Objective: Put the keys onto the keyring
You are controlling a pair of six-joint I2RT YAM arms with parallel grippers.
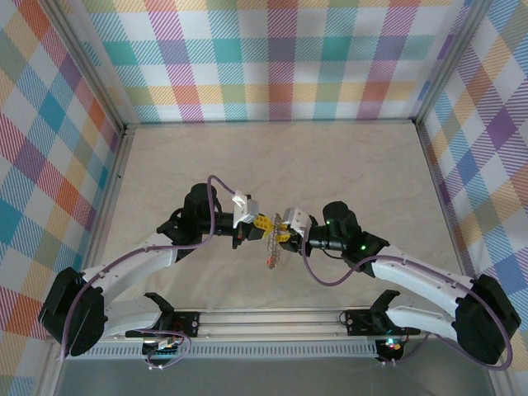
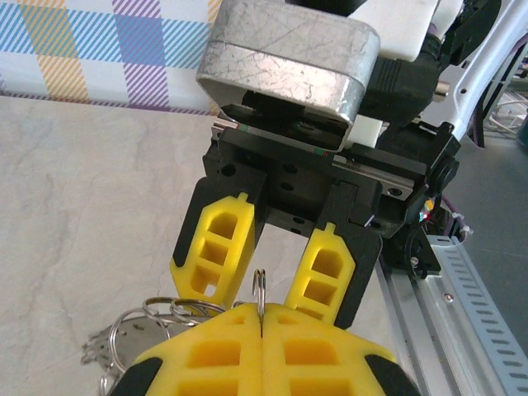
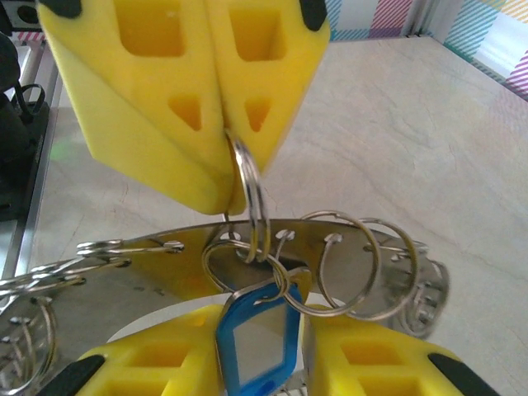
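Left pincer (image 2: pixel 260 320) clamped shut on a small metal ring (image 3: pixel 250 186), keys (image 1: pixel 272 250) dangling just beneath; right pincer (image 2: pixel 262 280) faces it, fingers apart, a blue tag (image 3: pixel 257 340) between them

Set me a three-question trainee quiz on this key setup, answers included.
1. True or false: the left gripper has its jaws shut on a ring.
2. The tag hanging near that ring is: A red, B blue, C green.
3. In the top view, how many arms meet at the keys?
Key: 1 true; 2 B; 3 two.
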